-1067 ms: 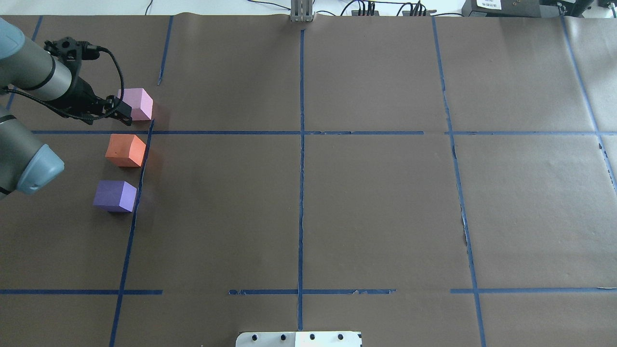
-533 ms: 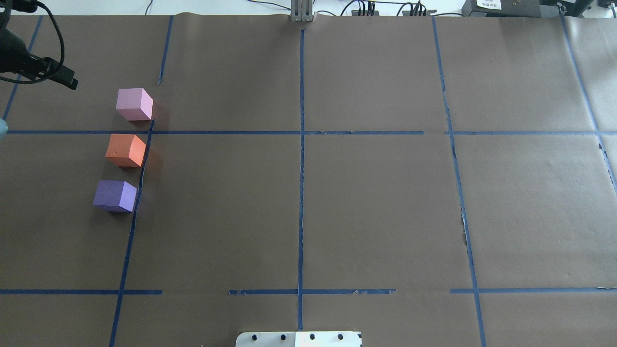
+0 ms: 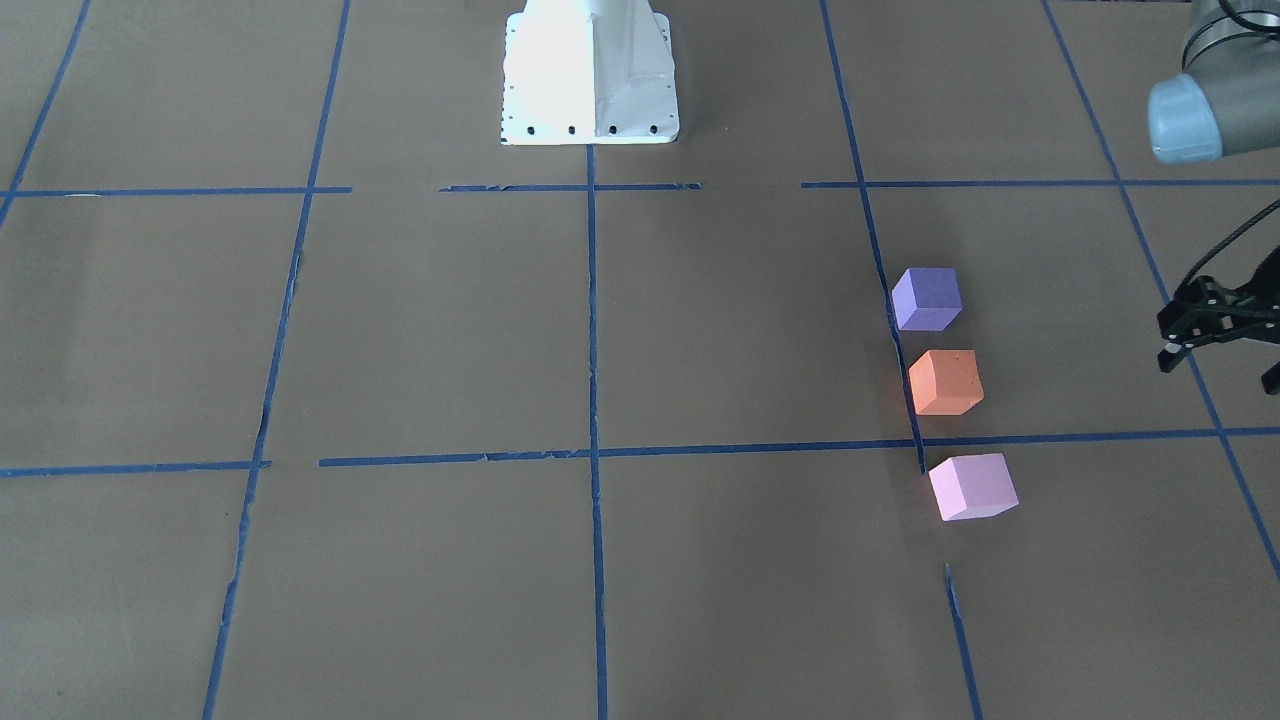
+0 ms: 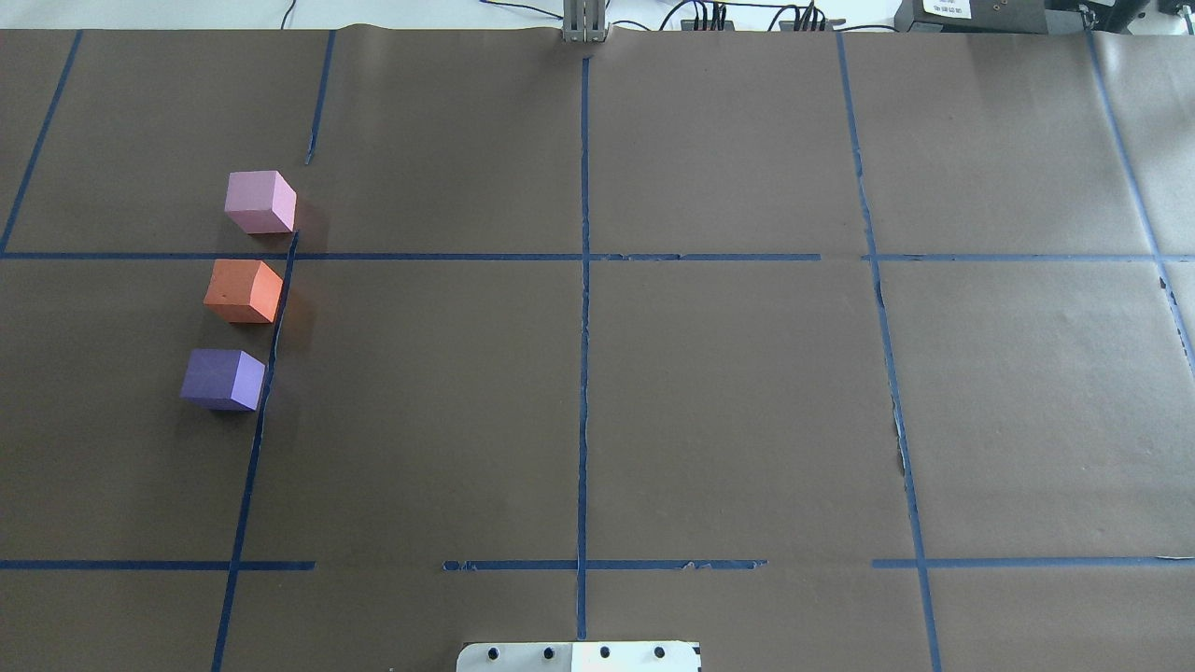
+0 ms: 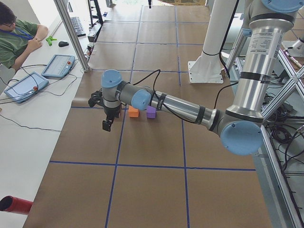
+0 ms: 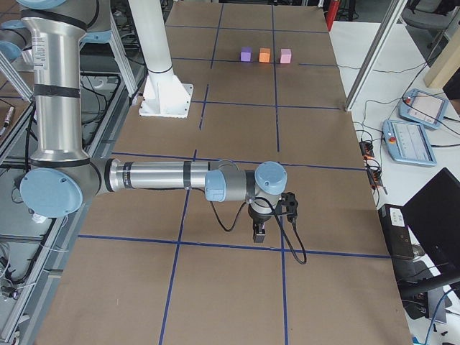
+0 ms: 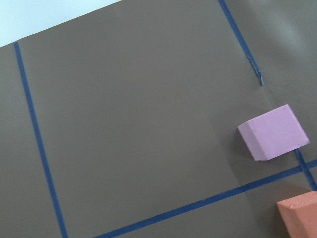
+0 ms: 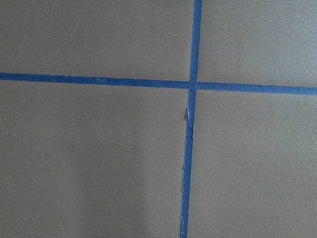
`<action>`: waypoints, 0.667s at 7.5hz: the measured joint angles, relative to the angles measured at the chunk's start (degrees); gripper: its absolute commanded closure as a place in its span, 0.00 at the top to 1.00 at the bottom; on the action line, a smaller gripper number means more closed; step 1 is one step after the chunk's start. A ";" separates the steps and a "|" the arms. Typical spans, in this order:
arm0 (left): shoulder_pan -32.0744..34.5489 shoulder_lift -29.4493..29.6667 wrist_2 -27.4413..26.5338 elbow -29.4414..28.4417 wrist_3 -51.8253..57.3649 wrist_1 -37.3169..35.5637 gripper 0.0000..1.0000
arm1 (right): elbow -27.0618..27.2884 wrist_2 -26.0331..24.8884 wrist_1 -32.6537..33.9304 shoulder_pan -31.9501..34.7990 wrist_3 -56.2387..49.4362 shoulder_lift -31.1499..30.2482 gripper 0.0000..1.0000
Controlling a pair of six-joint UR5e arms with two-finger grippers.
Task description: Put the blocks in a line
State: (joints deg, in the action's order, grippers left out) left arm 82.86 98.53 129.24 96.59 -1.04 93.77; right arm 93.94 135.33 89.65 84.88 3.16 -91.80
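Blocks sit in a row on the robot's left side of the bench. The pink cube is farthest from the robot, the orange cube is in the middle and the purple cube is nearest. They lie just beside a strip of blue tape and stand close together without touching. The orange one is turned slightly out of square with its neighbours. Judged from this layout, the line looks finished, or needs only a small squaring nudge.

The left fingers hang spread apart with nothing between them, off to the outer side of the row and well clear of all three cubes. The right fingers hover over bare paper at the far end of the bench. Only the side camera shows them, so I cannot tell whether they are parted or closed.

The cubes look like matte foam, so they are probably very light, a little squashy and not slippery. A light pinch should be enough, while a hard squeeze could dent one or make it spring out. The best hold is from above across two opposite flat faces at about mid-height, with the wrist turned to match the cube's angle. The gaps are narrow, so gripping the faces that point away from the neighbouring cubes looks safest.
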 measured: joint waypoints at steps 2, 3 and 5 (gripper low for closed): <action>6.52 -2.45 0.56 -4.60 12.01 -4.50 1.00 | -0.03 -0.03 0.00 -0.01 0.00 0.02 1.00; 7.63 -3.47 0.64 -6.67 14.49 -6.14 1.00 | -0.02 -0.05 0.00 -0.03 0.00 0.02 1.00; 7.97 -4.98 0.71 -8.10 15.52 -7.31 1.00 | 0.01 -0.03 0.00 -0.03 0.00 -0.02 1.00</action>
State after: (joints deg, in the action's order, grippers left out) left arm 90.83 93.55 129.96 88.49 14.48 86.46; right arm 93.95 135.30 89.65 84.85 3.16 -91.83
